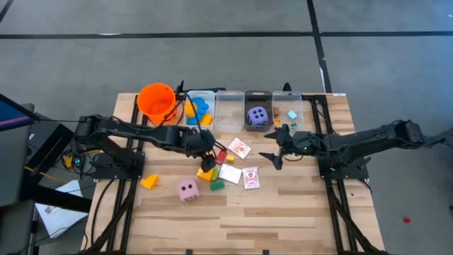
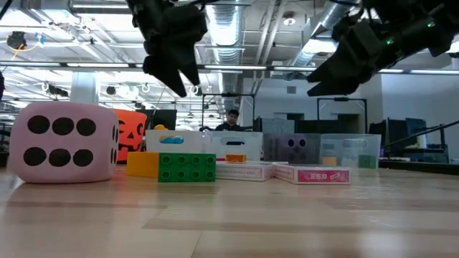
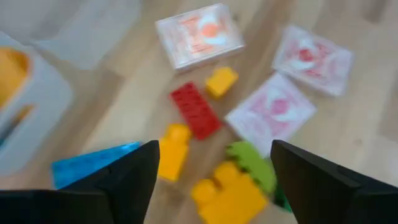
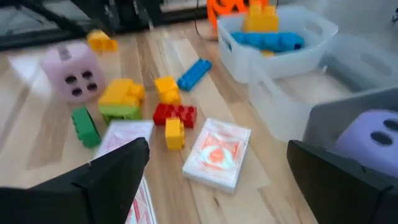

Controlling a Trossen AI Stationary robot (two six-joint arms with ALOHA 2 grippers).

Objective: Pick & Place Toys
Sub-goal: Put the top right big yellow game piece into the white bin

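Small blocks lie in a cluster at mid-table: a red one (image 3: 196,111), yellow ones (image 3: 171,152), a green-and-yellow pair (image 3: 239,186) and a blue one (image 3: 93,163). My left gripper (image 1: 210,154) hovers open just above this cluster, slanting down, with nothing between its fingers. Pink-and-white cards (image 1: 239,147) (image 1: 251,177) lie flat beside the blocks. A pink die (image 1: 187,189) and a lone yellow block (image 1: 149,182) rest nearer the front. A purple die (image 1: 258,115) sits in a dark bin. My right gripper (image 1: 271,154) hangs open above the table, right of the cards, touching nothing.
Along the far edge stand an orange bucket (image 1: 157,100) and a row of bins; the leftmost (image 1: 200,111) holds blue and yellow blocks, the one beside it (image 1: 230,111) looks bare. Bare wood lies along the near edge. A person shows in the room behind.
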